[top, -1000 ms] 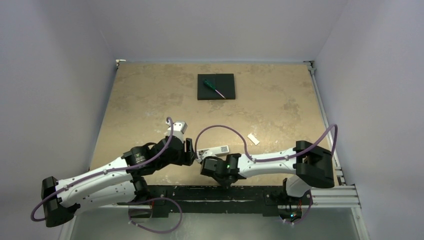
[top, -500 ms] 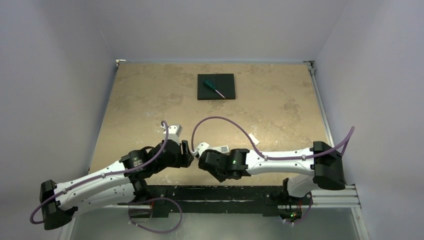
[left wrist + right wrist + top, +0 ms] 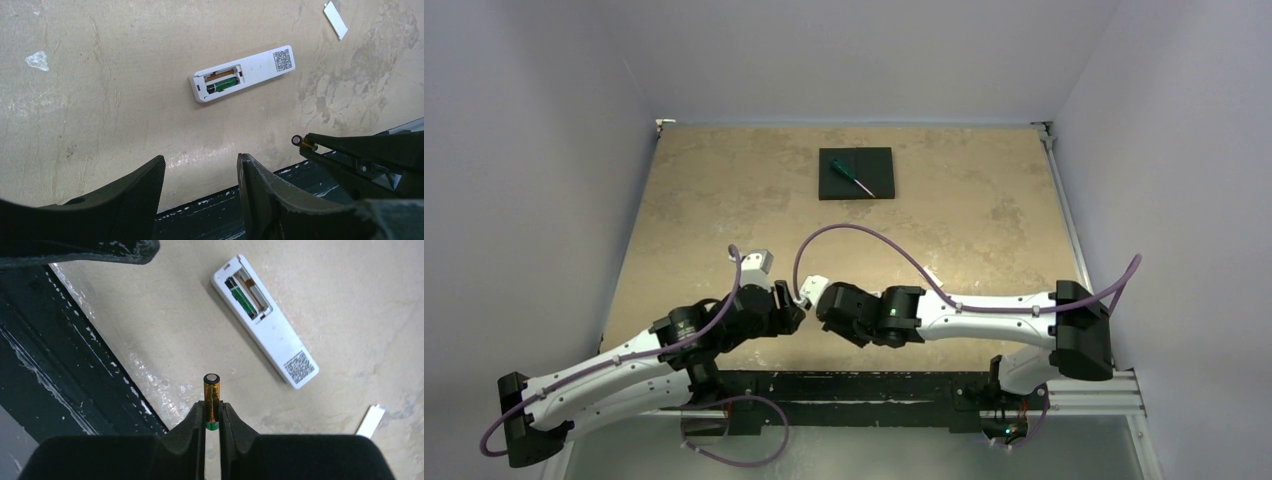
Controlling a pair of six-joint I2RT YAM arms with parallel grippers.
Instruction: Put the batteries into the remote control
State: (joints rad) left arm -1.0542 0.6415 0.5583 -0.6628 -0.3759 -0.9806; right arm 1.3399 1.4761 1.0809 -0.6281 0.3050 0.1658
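Observation:
The white remote control [image 3: 245, 72] lies face down on the table with its battery bay open. One battery [image 3: 222, 85] sits in the bay, and the slot beside it is bare. The remote also shows in the right wrist view [image 3: 265, 322]. My right gripper [image 3: 211, 407] is shut on a second goldish battery [image 3: 211, 395], held upright above the table's near edge. Its tip also shows in the left wrist view [image 3: 298, 140]. My left gripper [image 3: 200, 160] is open and empty, just left of the right gripper [image 3: 824, 305], near the table's front edge.
The small white cover strip [image 3: 335, 19] lies on the table beyond the remote. A black square pad [image 3: 856, 173] with a green-handled screwdriver [image 3: 852, 176] on it lies at the back centre. The dark rail [image 3: 65, 365] runs along the table's near edge.
My right gripper has swung left with the battery and now covers the remote in the top view. My left arm has moved only a little.

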